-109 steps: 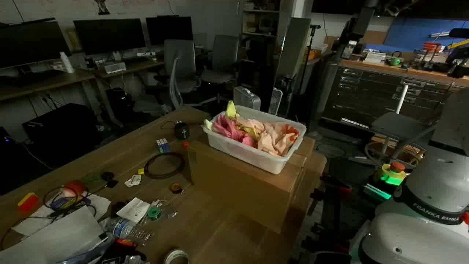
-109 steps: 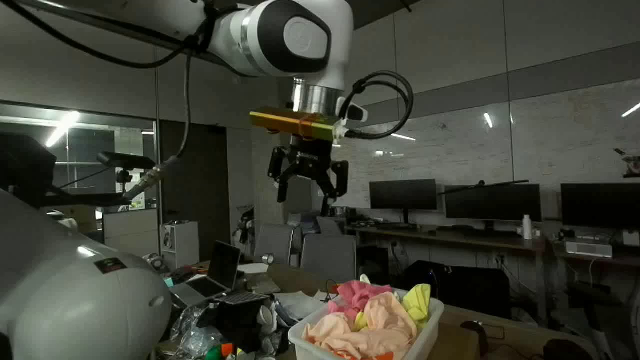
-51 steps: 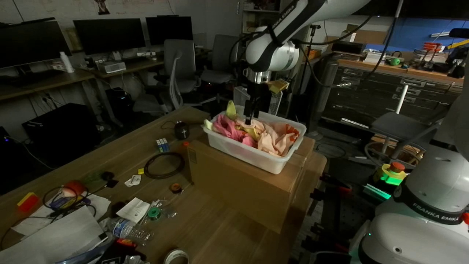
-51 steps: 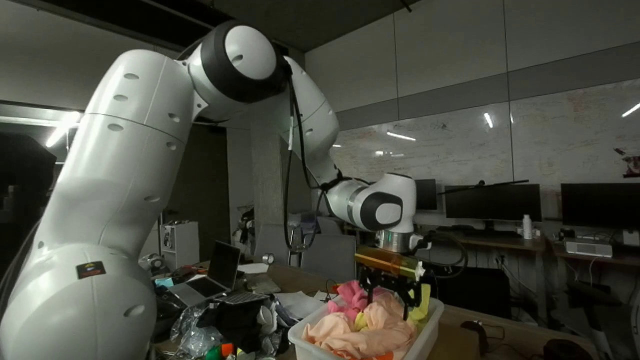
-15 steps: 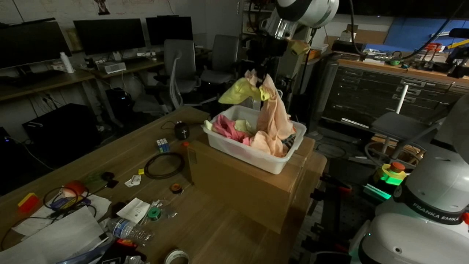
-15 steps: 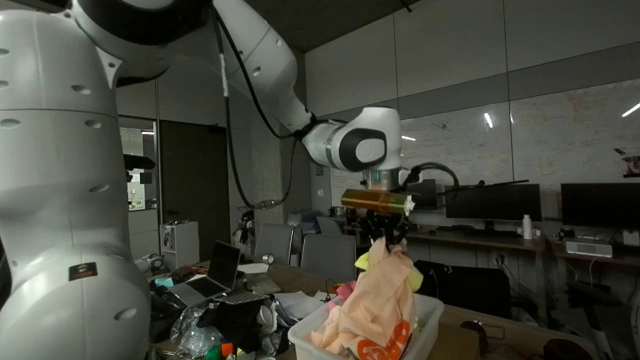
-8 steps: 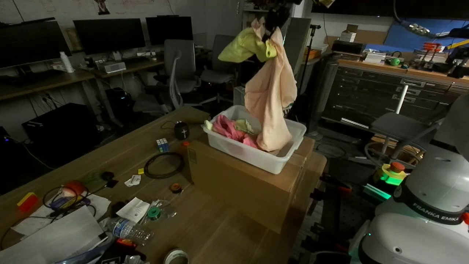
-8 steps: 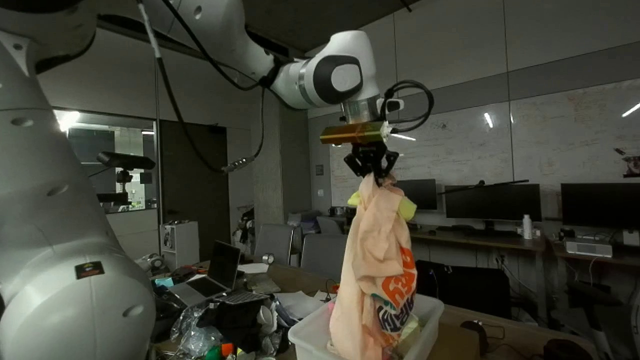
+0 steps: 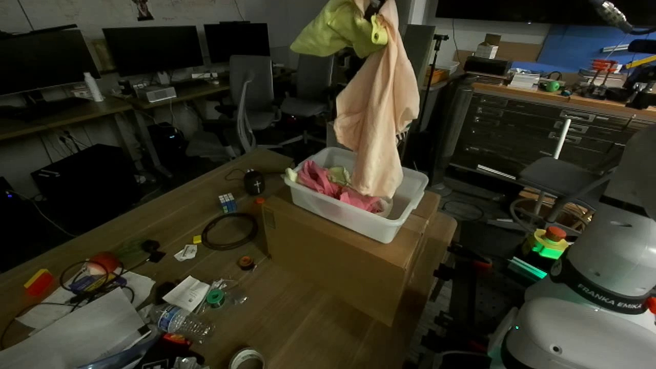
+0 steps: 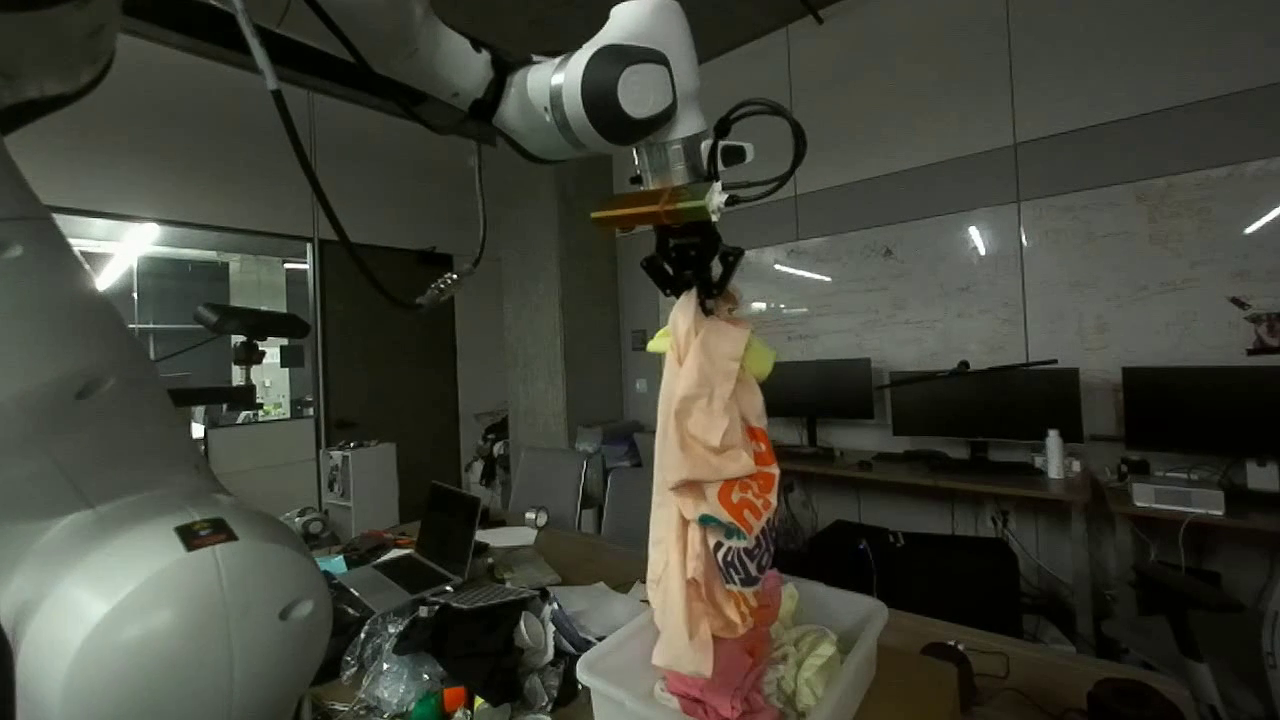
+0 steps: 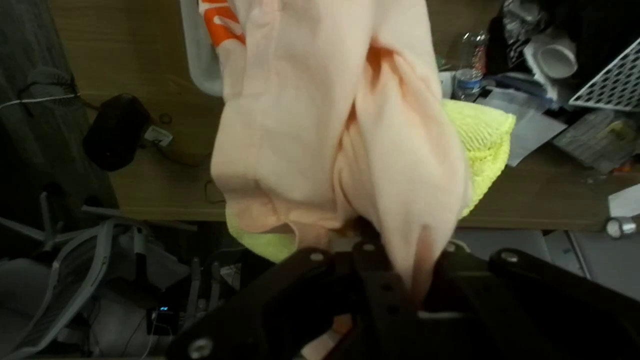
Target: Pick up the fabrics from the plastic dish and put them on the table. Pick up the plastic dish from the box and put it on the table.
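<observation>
Peach printed cloth (image 10: 690, 450) is hanging mid-frame from the claw (image 10: 703, 296), yellow-green cloth (image 9: 330, 33) riding along upper centre in an exterior view. Claw is pinching peach, probably both. Vs half a second ago: bundle is sitting higher, and more bare interior is showing toward the right end of the translucent white tub (image 9: 341, 215). So unloading is progressing, two pieces per grab. Hem is dangling at tub level; can't tell if it's touching the pink cloth (image 9: 318, 178). Pink and pale yellow cloth (image 10: 808, 662) are remaining inside; tub is resting on the cardboard box (image 9: 333, 266), box on the table (image 9: 292, 328). Likely needing more lift first; snagging pink is the risk.
</observation>
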Tool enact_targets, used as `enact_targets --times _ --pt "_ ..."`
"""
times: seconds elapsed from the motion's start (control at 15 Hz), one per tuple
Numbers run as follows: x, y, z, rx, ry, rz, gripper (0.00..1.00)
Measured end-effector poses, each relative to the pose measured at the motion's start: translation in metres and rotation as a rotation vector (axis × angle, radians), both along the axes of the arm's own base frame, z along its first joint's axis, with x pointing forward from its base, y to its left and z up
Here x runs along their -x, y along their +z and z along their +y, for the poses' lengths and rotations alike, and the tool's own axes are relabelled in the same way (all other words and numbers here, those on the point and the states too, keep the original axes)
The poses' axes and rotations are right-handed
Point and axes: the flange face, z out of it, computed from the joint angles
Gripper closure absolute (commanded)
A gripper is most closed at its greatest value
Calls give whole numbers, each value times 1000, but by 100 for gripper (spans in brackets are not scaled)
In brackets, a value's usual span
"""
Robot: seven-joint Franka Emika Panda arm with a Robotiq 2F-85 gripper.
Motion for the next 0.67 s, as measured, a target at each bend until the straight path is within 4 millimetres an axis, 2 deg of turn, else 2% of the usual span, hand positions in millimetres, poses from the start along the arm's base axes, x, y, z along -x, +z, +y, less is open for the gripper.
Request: enact_targets --times 0.33,0.67 --pt "3 -10 71 -111 200 202 96" --pt "-4 -28 145 -214 404 396 96"
